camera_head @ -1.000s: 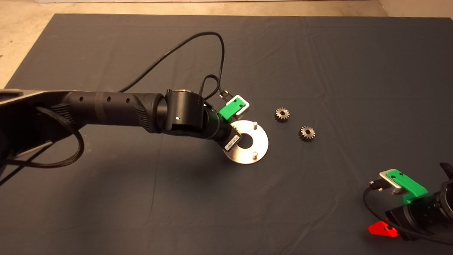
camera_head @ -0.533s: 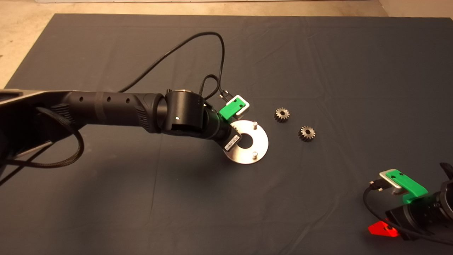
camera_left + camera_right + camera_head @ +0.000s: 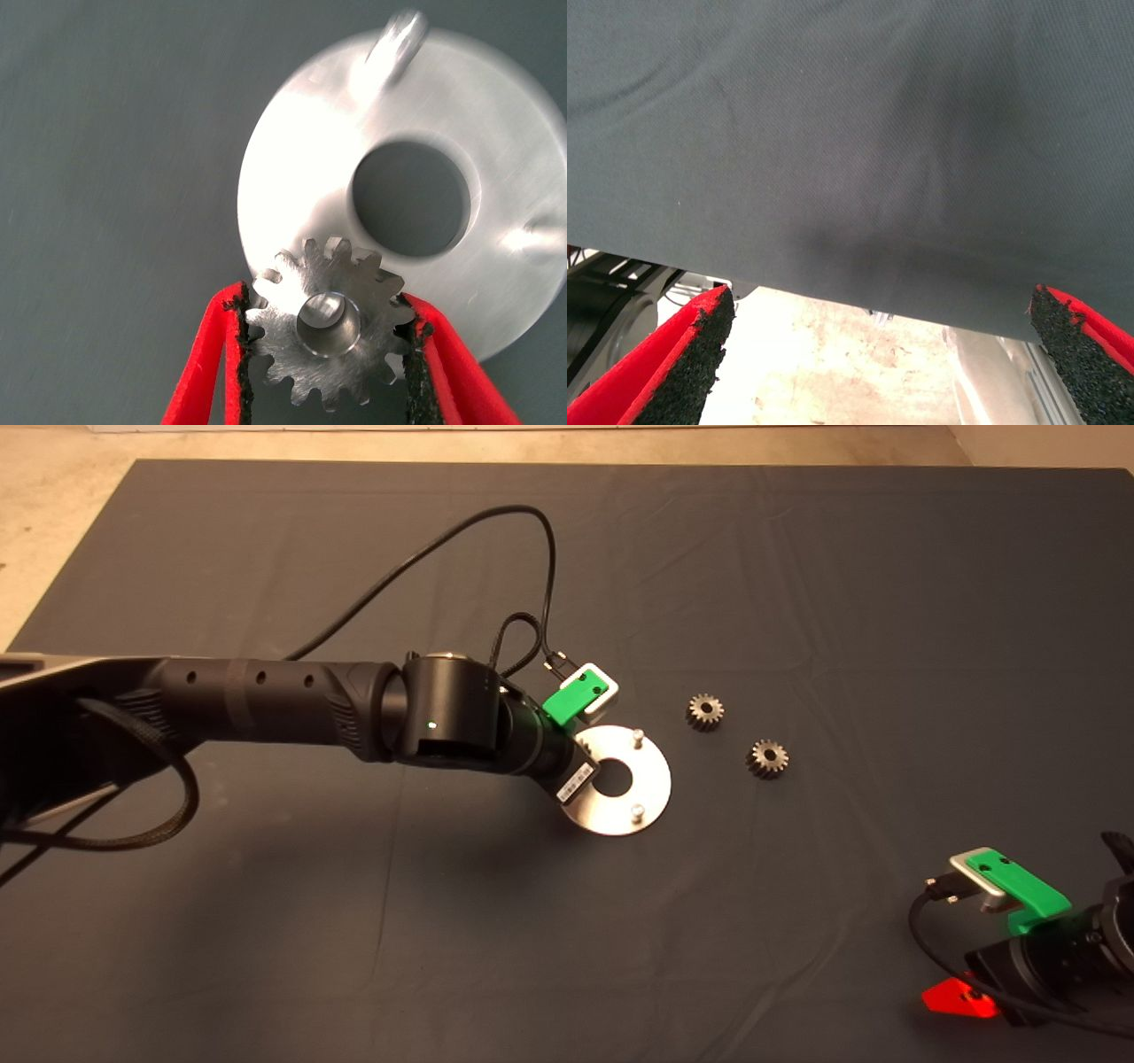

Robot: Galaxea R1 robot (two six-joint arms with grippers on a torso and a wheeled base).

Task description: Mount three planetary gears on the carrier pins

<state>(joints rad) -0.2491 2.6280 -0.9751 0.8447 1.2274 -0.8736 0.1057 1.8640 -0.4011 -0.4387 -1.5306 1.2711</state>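
While left claw pinches gear (over pin) | disc | right claw spread, parked

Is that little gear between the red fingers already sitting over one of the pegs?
Yes: the gear shows a peg through its bore, above the disc.

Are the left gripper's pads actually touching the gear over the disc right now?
Touching. In the left wrist view both black pads of the left gripper press against opposite sides of the gear, with no gap at its teeth, over the disc.
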